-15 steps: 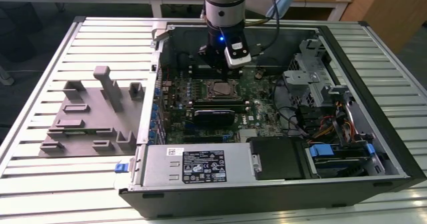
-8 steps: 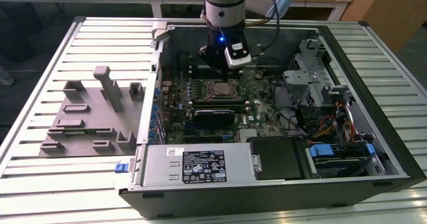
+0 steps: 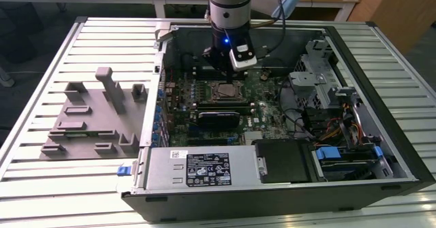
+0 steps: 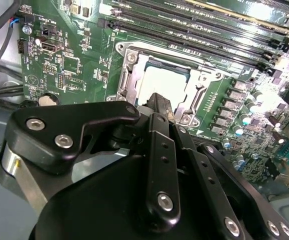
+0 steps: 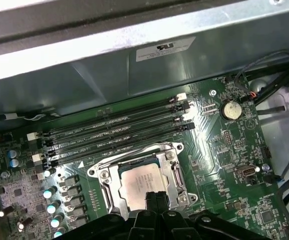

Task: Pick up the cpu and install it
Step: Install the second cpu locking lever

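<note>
End effector [image 5: 155,201] low over mobo socket [image 5: 140,181], fingertips pressed together, nothing pinched, tip at cpu's edge. Cpu [image 5: 138,184] sits flat in socket frame inside open PC case [image 3: 354,187]. Grey tray blocks [image 3: 89,121] on bench [image 3: 41,187], exterior view's left.

Even overhead light falls on the exterior view: the slatted tabletop [image 3: 41,182] is pale and bright, while the inside of the case [image 3: 272,197] is somewhat dimmer but clearly visible. A small blue lamp [image 3: 225,41] glows on the arm. In the second wrist view the cpu [image 4: 162,85] is washed out by glare, and the far corner of the board [image 4: 264,12] blooms white. The claw [image 4: 157,107] close to the lens is soft and dark. The first wrist view is dimmer and sharper, with a bright sheen along the case wall [image 5: 134,30].
</note>
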`<action>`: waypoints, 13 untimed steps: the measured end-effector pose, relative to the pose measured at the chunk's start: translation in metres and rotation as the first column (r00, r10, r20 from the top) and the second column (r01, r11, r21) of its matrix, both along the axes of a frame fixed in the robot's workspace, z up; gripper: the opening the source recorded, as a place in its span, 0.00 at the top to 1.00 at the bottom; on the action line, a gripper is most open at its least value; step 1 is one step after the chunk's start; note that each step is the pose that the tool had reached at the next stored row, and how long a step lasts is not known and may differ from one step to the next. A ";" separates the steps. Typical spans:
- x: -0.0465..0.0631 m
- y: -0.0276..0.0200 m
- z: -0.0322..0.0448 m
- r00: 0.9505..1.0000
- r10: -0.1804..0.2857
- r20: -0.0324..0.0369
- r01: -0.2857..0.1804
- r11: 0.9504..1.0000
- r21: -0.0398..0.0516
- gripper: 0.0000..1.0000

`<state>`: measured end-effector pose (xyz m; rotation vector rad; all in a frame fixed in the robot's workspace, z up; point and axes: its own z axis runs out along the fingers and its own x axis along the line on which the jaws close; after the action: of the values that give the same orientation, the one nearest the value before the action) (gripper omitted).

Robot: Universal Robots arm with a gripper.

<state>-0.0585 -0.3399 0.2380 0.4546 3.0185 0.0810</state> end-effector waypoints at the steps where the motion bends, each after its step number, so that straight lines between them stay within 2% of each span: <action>1: 0.000 -0.0003 0.0000 1.000 0.000 0.000 0.000 1.000 0.000 0.89; 13: 0.000 -0.0058 0.0000 1.000 0.000 0.000 0.000 1.000 0.000 0.89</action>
<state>-0.0585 -0.3457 0.2381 0.4547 3.0186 0.0808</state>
